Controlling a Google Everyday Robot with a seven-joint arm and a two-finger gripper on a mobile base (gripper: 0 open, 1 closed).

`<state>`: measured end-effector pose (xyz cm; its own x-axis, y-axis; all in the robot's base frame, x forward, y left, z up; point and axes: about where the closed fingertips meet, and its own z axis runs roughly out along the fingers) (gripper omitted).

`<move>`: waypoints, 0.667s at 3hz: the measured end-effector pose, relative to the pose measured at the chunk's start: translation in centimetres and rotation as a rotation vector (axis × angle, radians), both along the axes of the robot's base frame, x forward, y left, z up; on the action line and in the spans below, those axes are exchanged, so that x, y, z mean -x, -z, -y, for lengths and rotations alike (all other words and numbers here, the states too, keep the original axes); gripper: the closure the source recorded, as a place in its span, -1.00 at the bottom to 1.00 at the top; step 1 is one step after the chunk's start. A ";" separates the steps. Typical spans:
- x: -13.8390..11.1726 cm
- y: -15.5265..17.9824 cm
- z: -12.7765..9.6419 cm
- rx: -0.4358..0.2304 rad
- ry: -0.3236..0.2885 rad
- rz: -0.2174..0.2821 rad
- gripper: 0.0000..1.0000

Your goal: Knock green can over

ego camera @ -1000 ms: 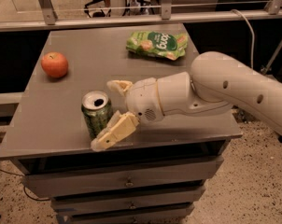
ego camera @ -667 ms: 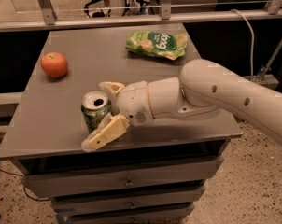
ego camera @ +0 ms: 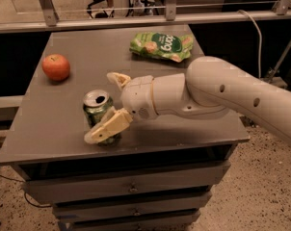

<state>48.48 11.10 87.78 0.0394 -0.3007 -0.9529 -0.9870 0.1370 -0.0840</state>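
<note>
The cream two-finger gripper point(ego camera: 98, 107) hangs at the front of the grey desk point(ego camera: 49, 129), its near finger covering the lower side of the dark green aluminium drink can point(ego camera: 93, 112). The white robot arm point(ego camera: 222, 95) hides the desk's right part and runs off the right edge.

We see the can point(ego camera: 97, 100) lower left on the table point(ego camera: 34, 141), the gripper point(ego camera: 101, 107) spread around it, apple point(ego camera: 56, 67) upper left, snack bag point(ego camera: 161, 45) top centre.

White lettering on the green snack bag point(ego camera: 161, 45) (none legible)
</note>
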 end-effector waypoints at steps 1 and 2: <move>-3.5 -1.0 3.1 0.028 0.088 0.060 -1.00; -7.2 -1.2 6.4 0.042 0.169 0.093 -1.00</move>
